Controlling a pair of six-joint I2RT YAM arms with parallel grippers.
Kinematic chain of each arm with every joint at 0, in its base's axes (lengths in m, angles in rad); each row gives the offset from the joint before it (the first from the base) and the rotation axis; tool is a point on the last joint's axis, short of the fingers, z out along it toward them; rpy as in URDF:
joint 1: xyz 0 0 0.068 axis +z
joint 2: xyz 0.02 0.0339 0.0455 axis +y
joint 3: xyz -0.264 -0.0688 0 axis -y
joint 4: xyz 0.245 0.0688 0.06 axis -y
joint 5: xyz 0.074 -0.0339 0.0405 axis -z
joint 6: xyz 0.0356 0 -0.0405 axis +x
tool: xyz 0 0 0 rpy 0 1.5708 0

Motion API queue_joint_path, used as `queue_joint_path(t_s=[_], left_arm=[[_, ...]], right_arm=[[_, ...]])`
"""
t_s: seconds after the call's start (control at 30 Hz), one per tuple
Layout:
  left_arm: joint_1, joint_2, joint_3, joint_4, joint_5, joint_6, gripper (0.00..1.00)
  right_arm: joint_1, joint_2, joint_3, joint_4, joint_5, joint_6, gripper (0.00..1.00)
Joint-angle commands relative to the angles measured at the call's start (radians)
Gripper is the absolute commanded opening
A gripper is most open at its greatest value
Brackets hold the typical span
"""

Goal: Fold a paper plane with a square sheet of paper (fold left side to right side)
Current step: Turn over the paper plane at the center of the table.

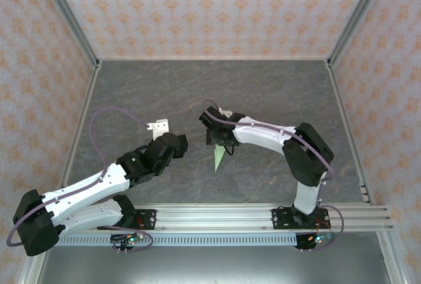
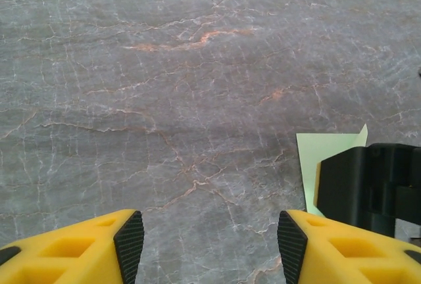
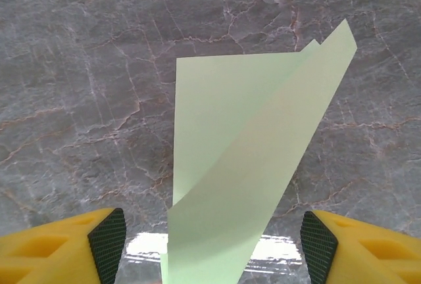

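Observation:
The square sheet of paper [image 3: 250, 165] is pale green and lies on the grey table, folded loosely over itself. Its upper layer curls up off the lower one toward a raised corner. In the top view the sheet [image 1: 218, 158] shows as a narrow sliver below my right gripper [image 1: 217, 141]. My right gripper [image 3: 214, 248] is open, with the paper between its fingers and touching neither pad. My left gripper [image 2: 204, 244] is open over bare table, left of the sheet [image 2: 325, 159]. My left gripper [image 1: 181, 144] holds nothing. A paper plane is out of view.
The right gripper's black body [image 2: 378, 185] sits over the sheet's right part in the left wrist view. An aluminium rail [image 1: 263, 217] runs along the near edge. Patterned walls [image 1: 197, 8] enclose the grey marbled table [image 1: 263, 93] on three sides.

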Motion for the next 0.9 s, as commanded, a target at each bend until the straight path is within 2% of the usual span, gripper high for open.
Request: queue_joint_path(t_s=[0.0, 0.1, 0.23, 0.33, 0.37, 0.5, 0.67, 0.87], left_arm=[[-0.003, -0.041, -0.017, -0.015, -0.065, -0.020, 0.61], [-0.003, -0.048, -0.021, -0.015, -0.072, -0.023, 0.62], [-0.003, -0.048, -0.018, -0.020, -0.074, -0.023, 0.62], [-0.003, -0.049, -0.016, -0.023, -0.079, -0.022, 0.62], [-0.003, -0.048, -0.015, -0.023, -0.079, -0.021, 0.63], [-0.004, -0.048, -0.011, -0.028, -0.084, -0.019, 0.63], [-0.003, -0.050, -0.007, -0.033, -0.092, -0.020, 0.63], [-0.004, -0.054, -0.003, -0.047, -0.100, -0.022, 0.63]], right_arm=[[0.006, 0.029, 0.038, -0.078, 0.088, 0.028, 0.63], [0.006, 0.026, 0.040, -0.093, 0.099, 0.021, 0.48], [0.006, 0.010, 0.038, -0.114, 0.104, 0.007, 0.19], [0.006, -0.012, 0.031, -0.120, 0.088, -0.003, 0.02], [0.005, -0.027, 0.028, -0.119, 0.079, -0.011, 0.00], [0.006, -0.120, -0.012, -0.033, -0.026, -0.060, 0.00], [0.006, -0.241, -0.073, 0.139, -0.232, -0.100, 0.00], [-0.012, -0.313, -0.192, 0.319, -0.337, -0.106, 0.00]])
